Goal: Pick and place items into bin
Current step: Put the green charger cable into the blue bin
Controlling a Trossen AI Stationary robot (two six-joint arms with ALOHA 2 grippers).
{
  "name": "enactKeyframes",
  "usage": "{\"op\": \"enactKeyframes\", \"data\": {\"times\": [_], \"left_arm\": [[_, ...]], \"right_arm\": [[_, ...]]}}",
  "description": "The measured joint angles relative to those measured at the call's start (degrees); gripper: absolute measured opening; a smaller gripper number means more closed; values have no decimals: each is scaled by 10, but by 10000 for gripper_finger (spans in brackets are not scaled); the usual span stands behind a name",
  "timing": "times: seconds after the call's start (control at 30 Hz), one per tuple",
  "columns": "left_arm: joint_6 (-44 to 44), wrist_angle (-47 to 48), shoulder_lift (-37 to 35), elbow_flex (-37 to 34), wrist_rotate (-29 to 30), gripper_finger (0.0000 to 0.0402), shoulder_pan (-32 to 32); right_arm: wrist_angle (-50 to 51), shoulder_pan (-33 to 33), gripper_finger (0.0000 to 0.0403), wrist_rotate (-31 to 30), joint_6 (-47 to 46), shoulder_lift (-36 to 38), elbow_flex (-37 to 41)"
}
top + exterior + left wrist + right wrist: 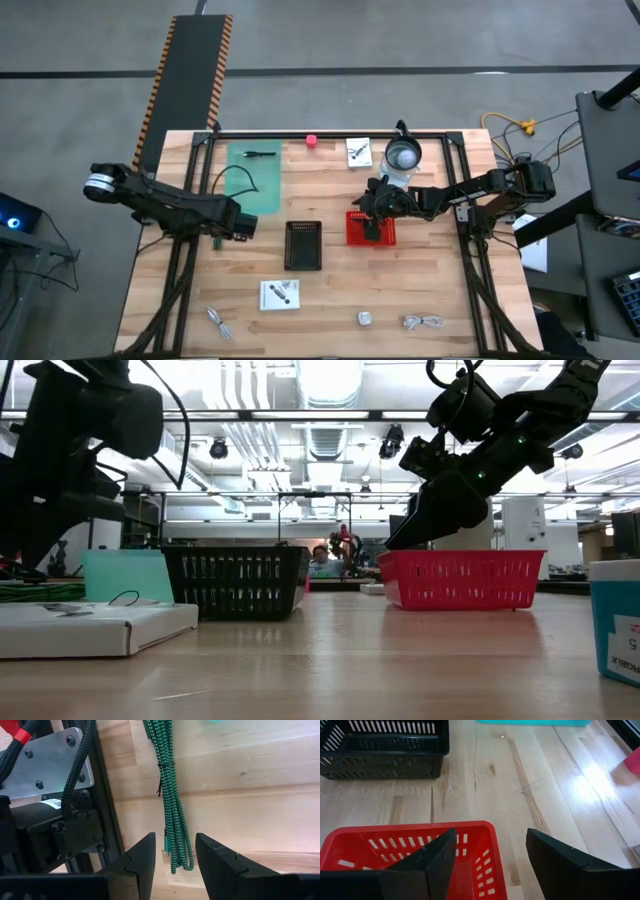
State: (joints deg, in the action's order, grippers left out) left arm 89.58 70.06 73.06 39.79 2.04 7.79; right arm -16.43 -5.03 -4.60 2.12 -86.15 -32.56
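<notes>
A green braided cable bundle lies flat on the wooden table beside the black frame rail. My left gripper points down over its looped end, open, one finger on either side, touching nothing. My right gripper hangs open and empty above the red bin, near its rim. In the high view my left gripper is at the table's left, my right gripper over the red bin. Loose items lie around: a white card, a second card, a pink blob, a black pen.
A black bin stands mid-table, left of the red one. A teal mat lies at the far left, a clear jug far right. A white cable bundle, a silver cube and a cable bundle lie along the near edge.
</notes>
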Motion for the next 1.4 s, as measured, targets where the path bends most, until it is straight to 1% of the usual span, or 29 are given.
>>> {"op": "enactKeyframes", "data": {"times": [0.4,0.57,0.77,1.4], "left_arm": [[0,-1,63,0,0,123,0],[-2,-11,77,-1,-16,123,0],[5,-25,96,-3,-12,123,0],[-4,-49,189,-9,-15,123,0]], "right_arm": [[0,0,224,0,0,0,0],[0,0,224,0,0,0,0],[0,0,224,0,0,0,0],[8,0,224,0,0,0,0]]}}
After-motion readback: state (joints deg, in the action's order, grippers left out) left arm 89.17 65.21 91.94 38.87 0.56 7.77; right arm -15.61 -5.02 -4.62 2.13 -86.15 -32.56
